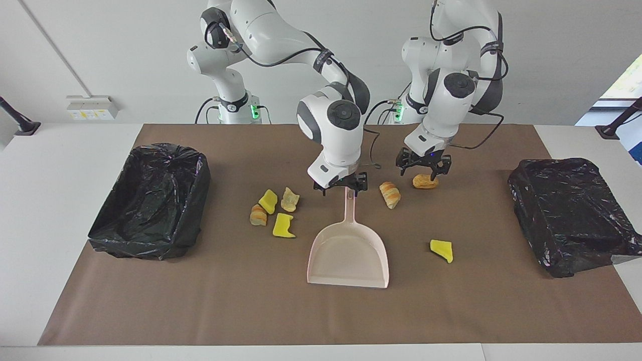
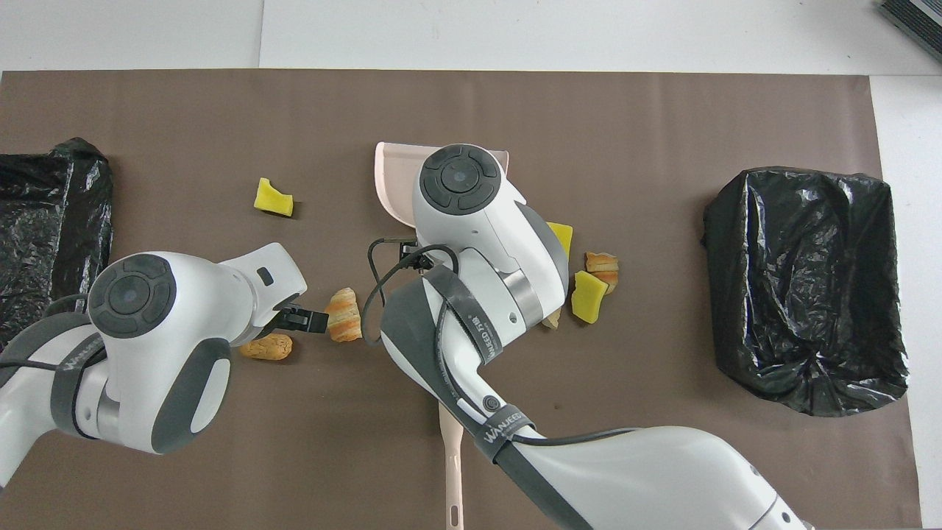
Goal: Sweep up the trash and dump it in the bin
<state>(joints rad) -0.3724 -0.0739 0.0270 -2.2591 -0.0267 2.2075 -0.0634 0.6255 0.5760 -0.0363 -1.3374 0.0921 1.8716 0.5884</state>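
since the trash (image 1: 275, 213) looks light, soft and easily scattered, the spread right gripper (image 1: 340, 186) should clasp the stiff dustpan (image 1: 349, 250) handle, left gripper (image 1: 424, 167) spread too.

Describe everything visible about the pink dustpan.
The dustpan is pale pink, plastic by its look, with a shallow flat-bottomed scoop, raised side walls, and a long slim handle ending in a hanging slot. It lies flat on the brown mat mid-table, its pan empty, its open edge pointing away from the robots and its handle toward them. The right hand is open and sits low over the handle; contact cannot be confirmed. No trash touches it.
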